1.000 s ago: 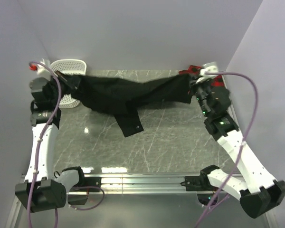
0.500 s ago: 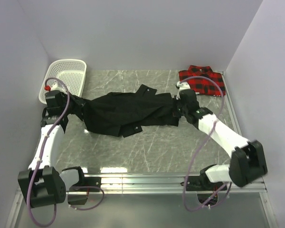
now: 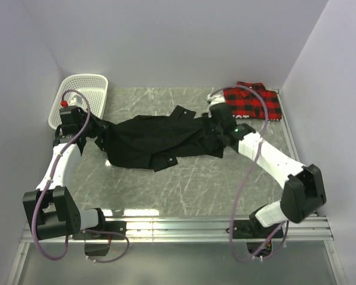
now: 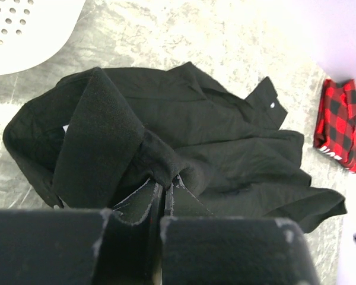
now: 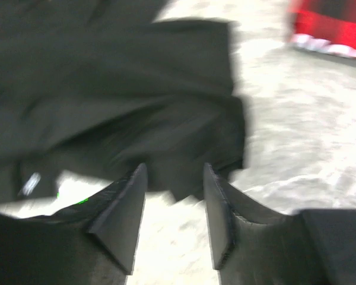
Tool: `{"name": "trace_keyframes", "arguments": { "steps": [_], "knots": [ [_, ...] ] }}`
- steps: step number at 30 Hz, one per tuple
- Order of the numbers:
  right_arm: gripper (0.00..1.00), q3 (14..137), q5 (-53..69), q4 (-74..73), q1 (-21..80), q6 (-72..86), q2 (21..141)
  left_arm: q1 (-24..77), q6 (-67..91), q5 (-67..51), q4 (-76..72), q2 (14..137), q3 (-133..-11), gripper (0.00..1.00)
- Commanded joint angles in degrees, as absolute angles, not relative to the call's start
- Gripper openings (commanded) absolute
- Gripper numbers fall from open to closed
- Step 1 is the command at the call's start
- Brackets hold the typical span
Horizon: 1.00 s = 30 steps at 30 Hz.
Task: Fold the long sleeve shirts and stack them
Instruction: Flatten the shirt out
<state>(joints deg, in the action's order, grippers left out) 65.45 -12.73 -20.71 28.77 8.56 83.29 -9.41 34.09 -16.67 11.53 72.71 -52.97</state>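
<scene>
The black shirt (image 3: 160, 139) lies crumpled across the middle of the marble table, a small pale button showing on a cuff (image 4: 273, 105). My left gripper (image 3: 98, 130) is shut on a bunched fold of the black shirt (image 4: 160, 172) at its left end. At the right end my right gripper (image 3: 216, 132) stands open just above the shirt's edge (image 5: 178, 119), with nothing between its fingers (image 5: 222, 202). The red-and-black plaid shirt (image 3: 252, 101) lies folded in the far right corner, and shows too in the left wrist view (image 4: 343, 122) and the right wrist view (image 5: 332, 24).
A white mesh basket (image 3: 80, 98) stands at the far left corner, close behind my left arm. Walls close the table in at the back and on both sides. A metal rail (image 3: 178, 225) runs along the near edge.
One second ago the black shirt hung stretched between both raised grippers. It now lies on the table. My right gripper has opened and let go of its end; my left gripper still holds.
</scene>
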Motion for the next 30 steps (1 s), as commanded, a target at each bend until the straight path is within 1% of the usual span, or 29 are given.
{"name": "trace_keyframes", "arguments": {
  "steps": [1,3,5,10,12,16,20,26,30],
  "knots": [
    [0.55,62.9,-11.2,-20.2,35.9,1.1,77.5,-9.5,32.0,-17.4,10.5,71.6,-52.8,0.04],
    [0.58,62.9,-4.2,-20.3,40.0,-1.1,78.0,-9.5,32.1,-17.1,10.5,71.5,-52.6,0.04],
    [0.58,63.4,-1.5,-19.9,45.1,-3.9,81.1,-9.4,32.0,-16.7,10.8,71.3,-52.5,0.04],
    [0.61,68.2,-0.2,-19.6,51.7,-7.6,94.2,-9.5,31.4,-14.7,11.7,70.8,-52.6,0.04],
    [0.64,70.2,-0.2,-20.0,53.7,-8.1,97.8,-9.4,31.7,-14.4,11.5,70.8,-52.4,0.04],
    [0.71,75.2,-0.3,-20.2,56.1,-9.4,104.5,-9.4,31.7,-13.5,12.0,70.9,-52.6,0.04],
    [0.74,77.5,-0.6,-19.3,56.9,-9.3,109.6,-9.5,31.7,-13.0,12.3,70.7,-52.6,0.04],
    [0.75,79.2,-2.5,-18.5,56.9,-9.5,113.6,-9.4,31.8,-13.5,12.6,71.2,-52.8,0.04],
    [0.72,80.5,-4.3,-19.3,56.9,-10.1,116.4,-9.5,31.7,-13.8,12.4,71.2,-52.8,0.03]
  ]
}}
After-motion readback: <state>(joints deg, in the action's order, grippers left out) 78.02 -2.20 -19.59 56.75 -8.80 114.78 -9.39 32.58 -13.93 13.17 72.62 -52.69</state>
